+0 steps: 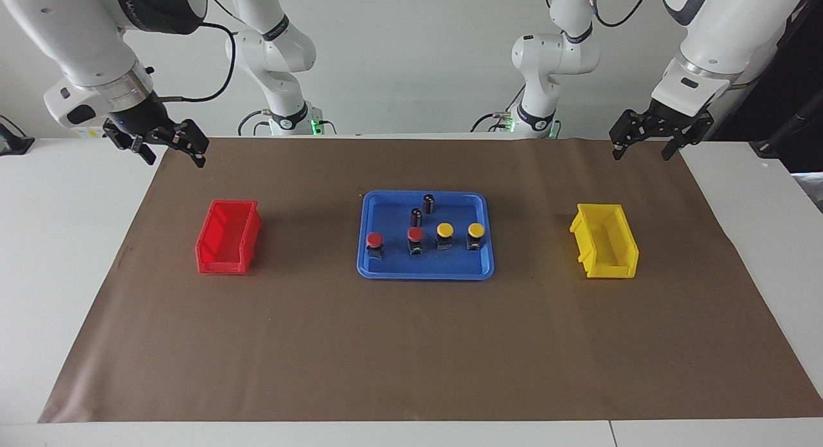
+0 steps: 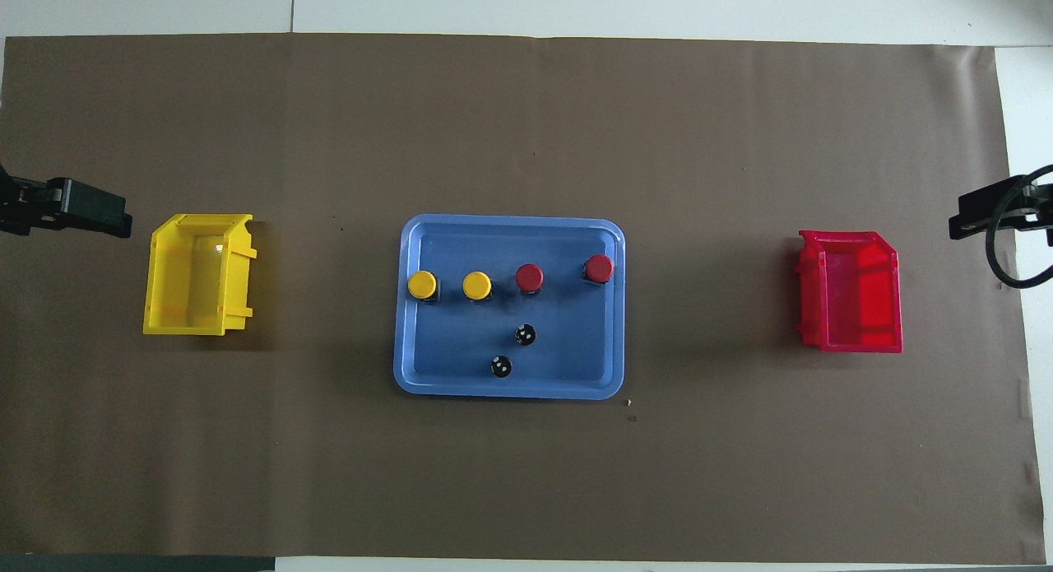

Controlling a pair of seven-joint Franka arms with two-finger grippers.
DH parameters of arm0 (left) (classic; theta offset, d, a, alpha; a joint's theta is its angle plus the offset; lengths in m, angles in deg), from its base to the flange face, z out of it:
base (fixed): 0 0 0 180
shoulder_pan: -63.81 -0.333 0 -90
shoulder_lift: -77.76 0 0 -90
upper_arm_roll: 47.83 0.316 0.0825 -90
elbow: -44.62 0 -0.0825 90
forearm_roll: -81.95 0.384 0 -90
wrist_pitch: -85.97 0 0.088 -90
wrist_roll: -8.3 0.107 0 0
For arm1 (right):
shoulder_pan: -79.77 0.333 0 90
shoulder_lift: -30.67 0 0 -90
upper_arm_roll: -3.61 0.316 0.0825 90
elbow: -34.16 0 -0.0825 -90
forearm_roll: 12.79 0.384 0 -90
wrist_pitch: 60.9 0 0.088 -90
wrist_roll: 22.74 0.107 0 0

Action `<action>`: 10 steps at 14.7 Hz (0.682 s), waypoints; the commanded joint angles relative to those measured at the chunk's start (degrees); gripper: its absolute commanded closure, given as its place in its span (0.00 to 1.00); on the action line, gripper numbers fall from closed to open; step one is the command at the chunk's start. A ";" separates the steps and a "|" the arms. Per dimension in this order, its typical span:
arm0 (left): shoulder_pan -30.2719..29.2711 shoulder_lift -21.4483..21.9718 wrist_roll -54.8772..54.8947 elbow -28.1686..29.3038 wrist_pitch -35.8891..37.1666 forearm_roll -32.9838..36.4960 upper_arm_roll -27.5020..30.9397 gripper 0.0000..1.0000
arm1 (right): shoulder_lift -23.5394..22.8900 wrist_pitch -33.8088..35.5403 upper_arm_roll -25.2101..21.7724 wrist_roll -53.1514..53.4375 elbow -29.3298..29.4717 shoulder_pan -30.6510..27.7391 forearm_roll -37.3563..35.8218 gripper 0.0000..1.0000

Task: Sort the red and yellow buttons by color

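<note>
No button has been sorted yet: all four stand in a row on the blue tray [image 1: 370, 269], so the step in hand is judged to be the first pick. Working across the facing view, the right gripper [image 1: 168, 147] hangs with fingers spread and empty above the mat's edge, just on the robots' side of the red bin [image 1: 226, 237]; from it the two red buttons [image 1: 374, 240] [image 1: 415, 234] lie toward the table's middle. For a clean pick, descend straight over one cap, straddle the black base, and avoid the two dark cylinders [image 1: 416, 217] standing just beside the row. The yellow buttons [image 1: 444, 229] [image 1: 476, 230] suit the left gripper [image 1: 645, 148], which waits likewise spread and empty above the mat's edge near the yellow bin [image 1: 607, 249].
</note>
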 commanded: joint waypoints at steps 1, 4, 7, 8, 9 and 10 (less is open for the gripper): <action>-0.33 1.53 0.72 1.52 0.51 1.08 -0.35 0.00 | 1.33 -0.38 0.40 -0.79 -1.59 -0.02 -0.18 0.00; -0.42 1.44 0.72 1.52 0.60 1.08 -0.35 0.00 | -0.24 -1.00 0.49 0.70 1.12 3.91 0.17 0.00; -0.42 1.53 0.72 1.61 0.60 1.08 -0.35 0.00 | -4.45 -7.03 0.66 13.29 1.57 15.06 0.17 0.00; -0.42 1.53 0.72 1.61 0.51 1.08 -0.35 0.00 | -6.47 -9.42 1.01 18.49 2.10 17.96 0.00 0.00; -0.42 1.53 0.72 1.53 0.60 1.08 -0.44 0.00 | -9.19 -12.66 1.19 22.90 2.45 21.73 -0.35 0.00; -0.42 1.53 0.72 1.52 0.51 1.08 -0.35 0.00 | -10.95 -18.78 1.19 27.12 1.32 25.08 -0.27 0.00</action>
